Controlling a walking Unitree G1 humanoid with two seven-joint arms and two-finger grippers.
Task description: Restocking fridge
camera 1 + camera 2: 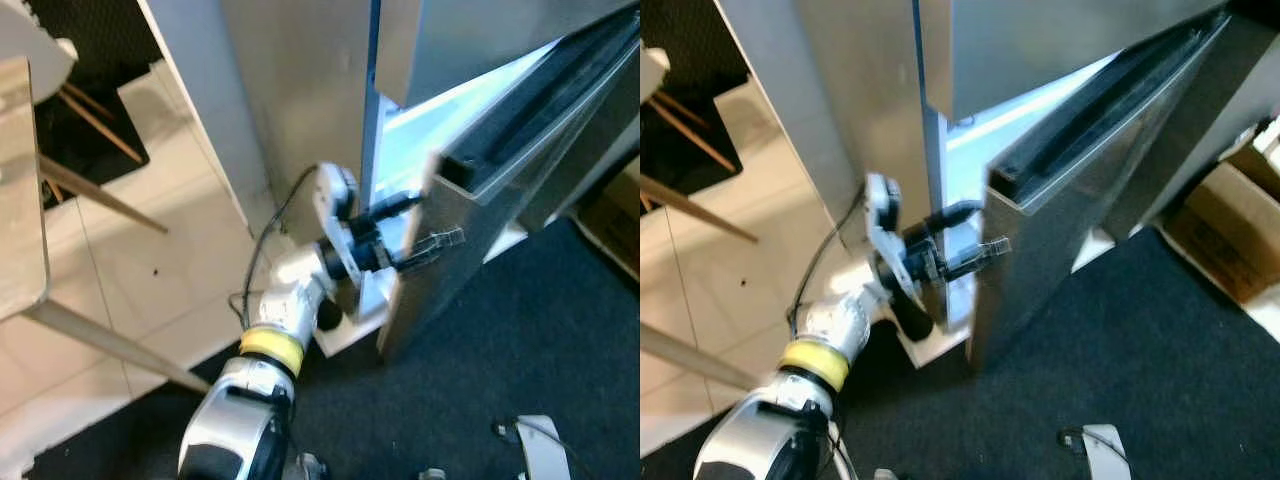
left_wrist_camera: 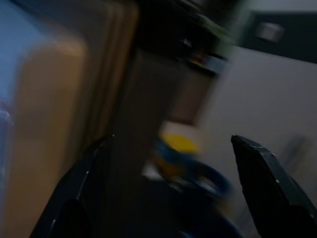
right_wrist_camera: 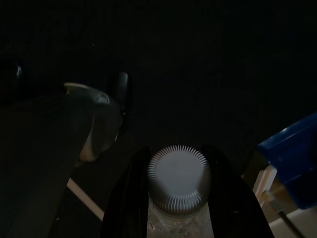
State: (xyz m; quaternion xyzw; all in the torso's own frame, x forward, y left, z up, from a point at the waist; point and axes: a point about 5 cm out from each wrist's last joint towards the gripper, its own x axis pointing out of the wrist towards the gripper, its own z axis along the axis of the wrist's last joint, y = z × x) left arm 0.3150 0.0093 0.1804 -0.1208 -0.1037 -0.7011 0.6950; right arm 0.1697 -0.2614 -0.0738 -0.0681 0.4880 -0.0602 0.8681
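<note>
Left gripper (image 1: pixel 425 222): fingers spread, placed at the edge of the open fridge door (image 1: pixel 470 240). Right gripper (image 3: pixel 181 208): pinched on a ribbed-capped bottle (image 3: pixel 179 179), seemingly; the wrist picture is dark.

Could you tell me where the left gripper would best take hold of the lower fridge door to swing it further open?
Probably the free vertical edge of the lower fridge door, approached from the lit gap side. The door stands ajar and that edge is exposed. The open left gripper is already there, one finger in the gap, the other across the door's outer face.
</note>
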